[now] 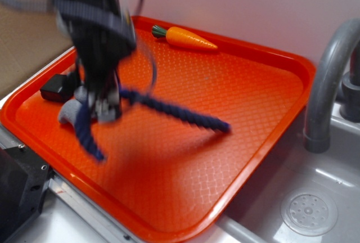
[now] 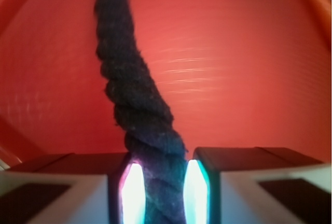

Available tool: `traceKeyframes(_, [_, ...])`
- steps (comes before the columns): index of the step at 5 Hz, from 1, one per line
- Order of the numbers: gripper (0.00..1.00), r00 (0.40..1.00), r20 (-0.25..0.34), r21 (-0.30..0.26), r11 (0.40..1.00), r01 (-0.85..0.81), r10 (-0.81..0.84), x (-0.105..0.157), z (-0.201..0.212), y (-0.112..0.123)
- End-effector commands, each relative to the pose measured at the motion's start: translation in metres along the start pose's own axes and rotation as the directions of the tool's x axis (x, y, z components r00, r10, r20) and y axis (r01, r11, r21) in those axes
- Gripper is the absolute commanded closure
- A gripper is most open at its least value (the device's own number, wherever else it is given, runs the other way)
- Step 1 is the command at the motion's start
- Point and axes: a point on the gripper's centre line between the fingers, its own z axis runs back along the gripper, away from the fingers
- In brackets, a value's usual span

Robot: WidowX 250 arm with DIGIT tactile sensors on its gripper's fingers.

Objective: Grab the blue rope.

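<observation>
Item 1: blue rope (image 1: 174, 111), thick, dark navy, twisted. Location: over the orange tray (image 1: 236, 158), left-centre, draped from the gripper (image 1: 104, 105).

Grip: the wrist view shows the rope (image 2: 136, 94) pinched between both fingers (image 2: 132, 190), jaws clenched on it near its middle (lit pads pressing either side).

Progress: the grasp looks made; the rope appears at least partly lifted, though motion blur hides whether its ends touch the tray. Remaining, by judgement: little beyond keeping hold.

Orientation: bent in 2 limbs at the gripper. The longer limb runs right and slightly toward the camera, ending near the tray's centre; the shorter limb hangs toward the tray's front-left edge. Long axis overall: roughly left to right.

Also present: toy carrot (image 1: 188, 38) at the far rim; grey plush (image 1: 70, 111) beside the gripper.
</observation>
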Motion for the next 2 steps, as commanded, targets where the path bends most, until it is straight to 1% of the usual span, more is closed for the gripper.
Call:
traceKeyframes(1, [1.0,0.895,0.017,0.079,0.892,-0.445,0.445,0.008,0.087,0.04])
traceKeyframes(2, [1.0,0.827,0.052,0.073,0.824,-0.563,0.56,0.009,0.114,0.052])
